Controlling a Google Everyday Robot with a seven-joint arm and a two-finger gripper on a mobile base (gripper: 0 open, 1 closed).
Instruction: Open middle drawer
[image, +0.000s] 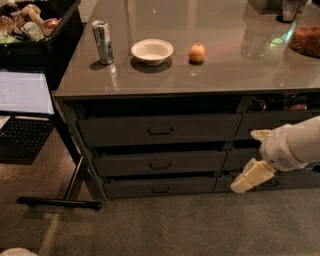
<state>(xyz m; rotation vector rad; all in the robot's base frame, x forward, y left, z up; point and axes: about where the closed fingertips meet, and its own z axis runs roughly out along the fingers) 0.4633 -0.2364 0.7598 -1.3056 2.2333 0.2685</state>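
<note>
The middle drawer (160, 163) is the medium-height dark grey front in the left column of the cabinet, between a taller drawer (160, 130) above and a thinner one (160, 186) below. Its small dark handle (160, 165) sits at the centre, and its front lies level with the other two. My gripper (244, 161) comes in from the right on a white arm, low in front of the right column of drawers. It is just past the middle drawer's right end and touches nothing. Its cream fingers (252, 176) are spread apart and hold nothing.
On the grey counter (225, 70) stand a can (103, 42), a white bowl (152, 51) and an orange fruit (197, 52). A stand with a laptop (25, 100) is on the left; its foot (60, 202) lies on the carpet by the cabinet corner.
</note>
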